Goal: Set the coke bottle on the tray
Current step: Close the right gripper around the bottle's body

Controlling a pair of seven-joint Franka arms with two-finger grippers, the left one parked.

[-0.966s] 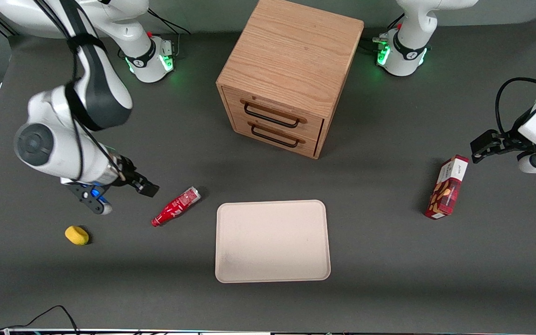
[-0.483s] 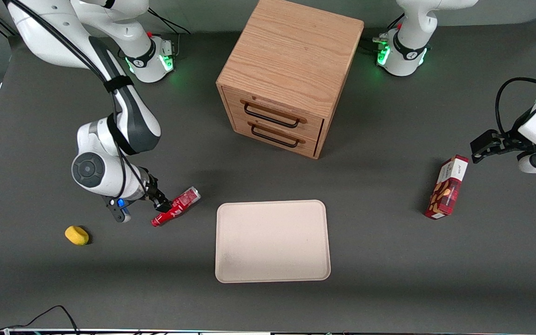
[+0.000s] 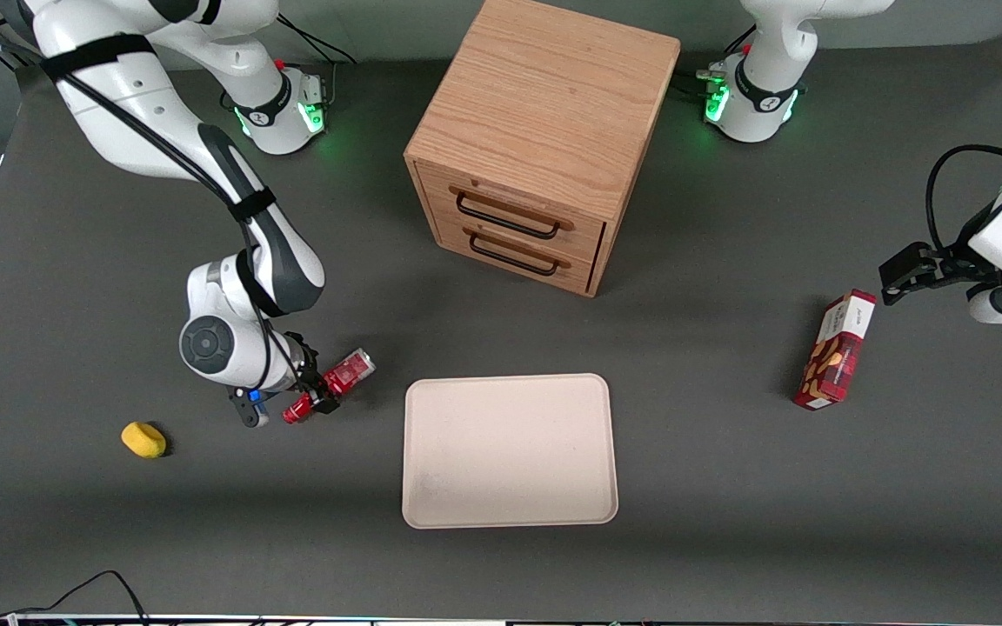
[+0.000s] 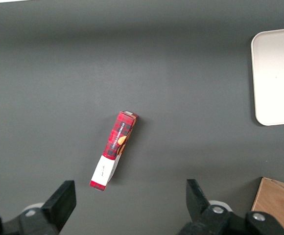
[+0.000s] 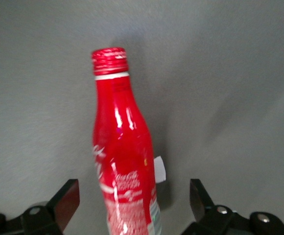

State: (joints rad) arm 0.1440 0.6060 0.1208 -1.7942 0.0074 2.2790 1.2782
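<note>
Coke bottle (image 3: 330,393) on its side on the grey table (image 3: 727,487), beside the tray (image 3: 510,450) toward the working arm's end (not touching it). Gripper (image 3: 320,396) down over the bottle's middle, fingers (image 5: 66,198) spread apart either side, bottle still below them. Yellow object (image 3: 143,439) farther along that way.

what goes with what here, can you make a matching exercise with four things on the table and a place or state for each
Things:
1. coke bottle
2. tray
3. snack box
4. yellow lemon

Places or states:
A. toward the parked arm's end of the table
B. bare, nearer the front camera than the drawer cabinet
C. lying on the table below the open jaws of the gripper
D. toward the working arm's end of the table

Pairs: 1-C, 2-B, 3-A, 4-D
</note>
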